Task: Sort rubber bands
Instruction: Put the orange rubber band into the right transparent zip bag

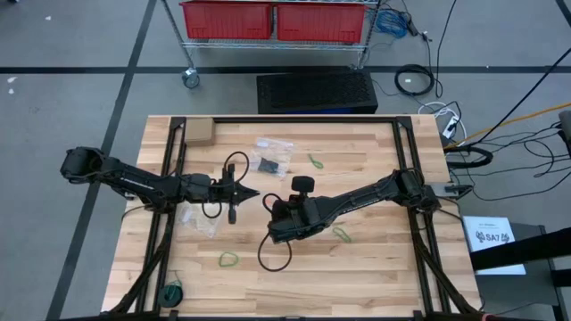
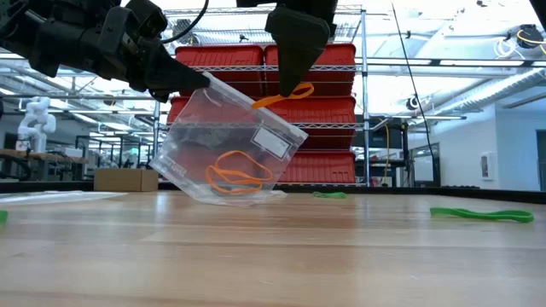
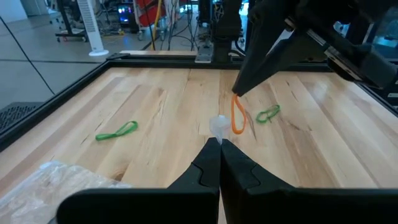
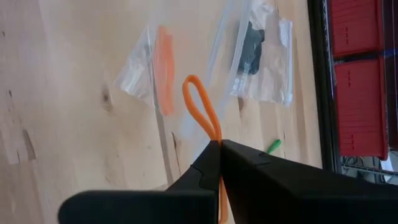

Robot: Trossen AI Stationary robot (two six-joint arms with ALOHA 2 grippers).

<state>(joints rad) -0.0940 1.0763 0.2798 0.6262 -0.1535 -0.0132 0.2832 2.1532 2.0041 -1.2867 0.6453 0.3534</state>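
Observation:
A clear zip bag (image 2: 223,141) with orange rubber bands (image 2: 235,176) inside hangs tilted over the table's middle. Its lower edge (image 2: 217,195) is on the wood. My left gripper (image 2: 198,81) is shut on the bag's top. Just beside it my right gripper (image 2: 294,85) is shut on one orange rubber band (image 2: 286,95) above the bag's mouth. Green rubber bands (image 1: 316,160) (image 1: 342,234) (image 1: 229,259) lie loose on the table. Another bag with black rubber bands (image 4: 252,46) lies flat farther back. My left gripper pinches the clear bag's top edge (image 3: 219,124) at one corner between its two shut fingers, which come nearly level from the table's left. The bag hangs tilted below the fingers, with its bottom on the table. My right gripper pinches the orange band (image 4: 214,134) at one end of its loop between the fingertips, slanting down from the table's right. The free loop (image 3: 238,118) hangs below the fingers, clear of the table, beside the bag's top.
Two more clear bags lie flat, one at the back (image 1: 272,145) and one at the left (image 1: 201,221). A small cardboard box (image 1: 198,132) sits at the far left corner. The black frame rails (image 1: 174,160) run along both sides. Red bins (image 1: 277,20) stand behind the table.

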